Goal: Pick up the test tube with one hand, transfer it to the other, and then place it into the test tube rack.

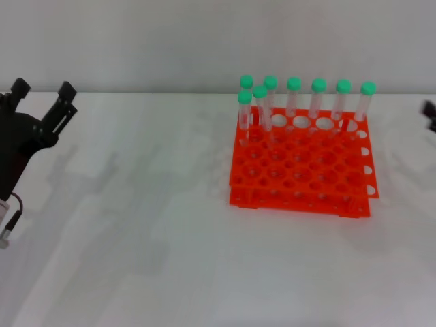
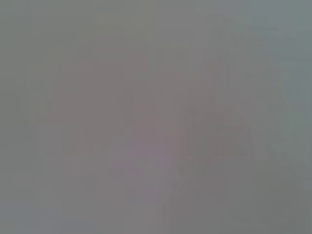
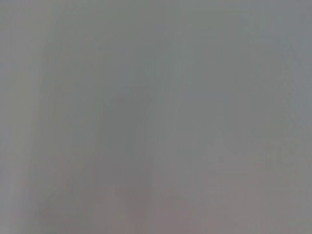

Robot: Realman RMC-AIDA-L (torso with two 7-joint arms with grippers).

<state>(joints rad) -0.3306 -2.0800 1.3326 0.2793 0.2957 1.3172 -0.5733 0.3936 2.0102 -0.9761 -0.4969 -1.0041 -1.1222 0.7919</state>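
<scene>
The orange-red test tube rack (image 1: 303, 174) stands on the white table right of centre. Several clear test tubes with green caps (image 1: 293, 84) stand upright in its far rows; no tube lies loose on the table. My left gripper (image 1: 43, 87) is at the far left edge, well away from the rack, open and empty, its two black fingers pointing up and back. Only a small black part of my right gripper (image 1: 429, 113) shows at the far right edge, level with the rack's back row. Both wrist views show only blank grey surface.
The white table (image 1: 150, 225) stretches between the left gripper and the rack and in front of the rack. A pale wall (image 1: 204, 41) runs behind the table's far edge. A cable and connector (image 1: 7, 228) hang below the left wrist.
</scene>
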